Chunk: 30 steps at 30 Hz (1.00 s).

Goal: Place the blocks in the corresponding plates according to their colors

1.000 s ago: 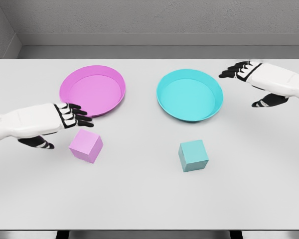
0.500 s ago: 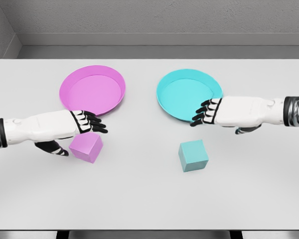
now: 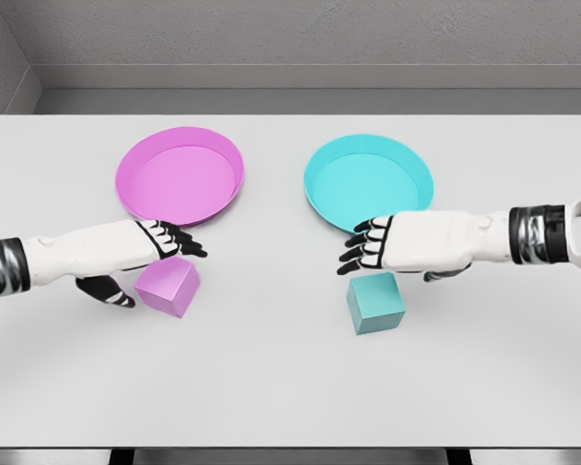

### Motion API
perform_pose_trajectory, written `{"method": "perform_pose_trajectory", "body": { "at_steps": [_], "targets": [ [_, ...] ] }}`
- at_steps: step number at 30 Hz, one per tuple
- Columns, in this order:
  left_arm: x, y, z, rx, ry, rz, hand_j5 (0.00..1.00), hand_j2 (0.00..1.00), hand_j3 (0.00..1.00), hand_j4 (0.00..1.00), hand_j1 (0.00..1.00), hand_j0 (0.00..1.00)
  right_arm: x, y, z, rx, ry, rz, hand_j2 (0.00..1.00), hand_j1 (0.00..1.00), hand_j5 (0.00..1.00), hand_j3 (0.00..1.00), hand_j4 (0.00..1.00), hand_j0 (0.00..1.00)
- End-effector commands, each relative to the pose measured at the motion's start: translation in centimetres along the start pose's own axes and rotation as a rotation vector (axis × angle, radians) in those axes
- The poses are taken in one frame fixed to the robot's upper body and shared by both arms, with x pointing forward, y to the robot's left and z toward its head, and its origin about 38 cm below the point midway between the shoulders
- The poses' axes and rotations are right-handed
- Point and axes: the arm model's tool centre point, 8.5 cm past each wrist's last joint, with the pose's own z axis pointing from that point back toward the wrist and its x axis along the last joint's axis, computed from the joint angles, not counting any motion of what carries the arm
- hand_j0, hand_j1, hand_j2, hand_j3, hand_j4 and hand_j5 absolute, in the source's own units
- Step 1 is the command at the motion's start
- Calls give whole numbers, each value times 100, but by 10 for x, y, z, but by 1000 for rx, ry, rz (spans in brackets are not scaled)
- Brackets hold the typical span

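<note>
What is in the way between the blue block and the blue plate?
Only the robot's own right hand. It hangs over the bare table between the teal block and the near rim of the teal plate, fingers spread. No other object lies in that gap.

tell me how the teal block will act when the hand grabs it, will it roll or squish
The teal block looks like a flat-faced cube resting flat on the table, so it should slide rather than roll. Its crisp edges suggest it is rigid, not squishy. The smooth faces may slip between the fingers of the right hand if pinched lightly.
</note>
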Motion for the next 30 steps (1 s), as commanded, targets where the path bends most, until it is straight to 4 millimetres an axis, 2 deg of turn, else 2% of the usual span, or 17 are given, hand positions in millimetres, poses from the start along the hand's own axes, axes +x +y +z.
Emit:
{"method": "perform_pose_trajectory", "body": {
  "at_steps": [1,4,11,15,16,19,21,25,30],
  "targets": [
    [-3,-3,-2,-5,28,20,100,100,100,100,100,100,5,3,-9,0,-27,-11,100,100,100,100,100,100],
    [-7,-4,-5,-6,73,22,100,100,100,100,100,100,7,5,-13,4,-39,-15,100,100,100,100,100,100],
    [1,-9,-18,-10,36,33,100,100,100,100,100,100,19,30,-22,97,-81,-47,100,100,100,100,100,100],
    [2,-9,-19,-9,34,34,100,100,100,100,100,100,19,33,-22,108,-78,-42,98,98,98,98,98,98],
    [2,-10,-19,-11,35,32,100,100,100,100,100,100,18,31,-22,105,-76,-37,94,94,94,94,94,94],
    [1,-10,-20,-13,35,28,100,100,100,100,100,100,17,24,-24,89,-76,-28,67,67,67,67,67,67],
    [3,-14,-21,-20,28,32,100,100,100,100,100,100,17,23,-24,85,-74,-26,59,59,59,59,59,59],
    [7,-16,-26,-19,10,36,100,100,100,100,100,100,17,22,-26,79,-78,-27,59,59,59,59,59,59],
    [8,-19,-26,-26,1,35,85,85,85,85,85,85,8,13,-18,43,-42,-25,59,59,59,59,59,59]
  ]
}}
